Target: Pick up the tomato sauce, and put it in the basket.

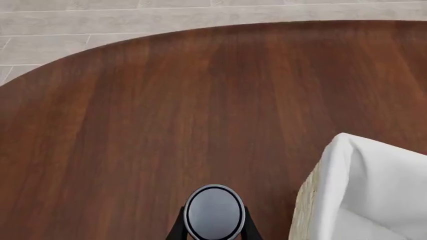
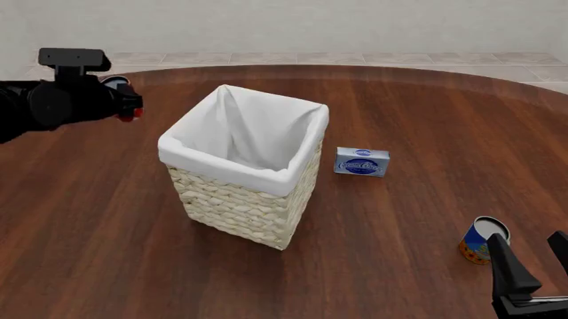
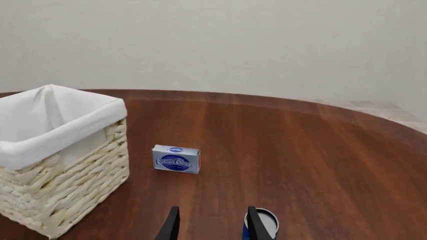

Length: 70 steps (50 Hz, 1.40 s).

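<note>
In the left wrist view, the tomato sauce [image 1: 213, 212] shows its round grey metal top between the two dark fingers of my left gripper [image 1: 213, 227], which is shut on it. In the front view the left gripper [image 2: 122, 100] is held above the table, left of the basket [image 2: 239, 206] and apart from it. Only a sliver of the can's red label [image 2: 134, 111] shows past the arm. The basket's white liner rim [image 1: 333, 170] lies beside the can in the left wrist view. My right gripper [image 2: 533, 259] stands open at the near right, with nothing between its fingers.
A blue-and-orange can [image 2: 483, 240] stands just beside the right gripper's fingers [image 3: 257, 225]. A small blue-and-white box [image 2: 361, 161] lies right of the basket [image 3: 73, 185] and shows again in the right wrist view [image 3: 176, 159]. The table's rounded far edge meets a tiled floor.
</note>
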### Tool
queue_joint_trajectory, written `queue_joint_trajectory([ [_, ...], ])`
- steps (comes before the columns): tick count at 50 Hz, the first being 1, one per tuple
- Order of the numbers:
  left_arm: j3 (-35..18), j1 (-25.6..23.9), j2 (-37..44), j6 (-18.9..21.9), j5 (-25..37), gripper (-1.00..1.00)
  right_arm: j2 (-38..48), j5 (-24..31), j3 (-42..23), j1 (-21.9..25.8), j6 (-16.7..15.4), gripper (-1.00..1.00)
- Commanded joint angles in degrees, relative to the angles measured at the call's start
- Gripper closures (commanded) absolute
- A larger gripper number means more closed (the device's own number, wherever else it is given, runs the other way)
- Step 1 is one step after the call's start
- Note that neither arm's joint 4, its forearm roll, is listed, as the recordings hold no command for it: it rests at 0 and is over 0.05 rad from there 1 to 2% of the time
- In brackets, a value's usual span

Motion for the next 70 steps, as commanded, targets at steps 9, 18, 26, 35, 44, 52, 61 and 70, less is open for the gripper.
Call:
queue_joint_trajectory([
  [9, -4.72, -4.94, -6.2, 2.26, 5.57, 1.0, -0.56, 0.29, 0.0, 0.31, -0.34, -1.0],
  [18, -6.88, -8.2, -8.05, 3.0, 8.13, 1.0, -1.03, 0.7, -0.01, 0.56, -0.49, -1.0],
  [26, -9.1, -10.56, -9.11, 3.63, 10.32, 1.0, -1.09, 0.69, -0.01, 0.58, -0.54, -1.0],
  [35, -10.28, -13.61, -10.04, 4.26, 12.07, 1.0, -0.97, 0.47, -0.01, 0.66, -0.58, -1.0],
  [44, -11.28, -16.62, -10.25, 4.57, 13.76, 1.0, -1.64, 1.02, -0.02, 0.61, -0.48, -1.0],
  [52, -11.4, -19.33, -9.99, 4.08, 14.48, 1.0, -2.08, 1.45, -0.02, 0.64, -0.53, -1.0],
  [61, -10.9, -22.73, -9.58, 3.79, 15.41, 1.0, -2.1, 1.55, -0.01, 0.57, -0.58, -1.0],
  [70, -10.82, -24.61, -8.85, 3.45, 15.79, 1.0, -1.73, 1.27, -0.01, 0.47, -0.52, -1.0],
])
